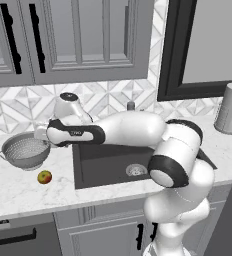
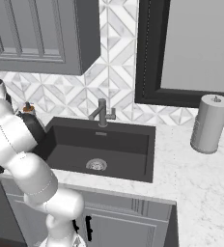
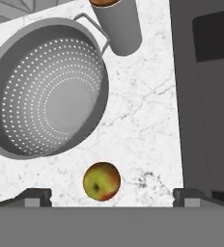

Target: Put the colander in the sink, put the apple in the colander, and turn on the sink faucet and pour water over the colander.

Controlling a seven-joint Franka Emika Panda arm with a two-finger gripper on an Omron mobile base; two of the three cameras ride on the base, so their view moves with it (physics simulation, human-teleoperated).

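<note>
Three steps remaining: I am working on step one, moving the colander (image 3: 46, 89) into the sink (image 1: 108, 162).

I am holding the hand above the white marble table (image 3: 143, 120), left of the basin, with the fingers (image 3: 34, 197) spread wide and grasping nothing. The colander is standing upright on the table beside the soap bottle (image 3: 118, 24), and the apple (image 3: 102, 181) is lying just in front of it, apart from its rim. Next, I judge, I am needing to shift over the colander rim, descend, and clamp one wall without nudging the apple. The sink faucet (image 2: 102, 113) is waiting untouched behind the basin.
</note>
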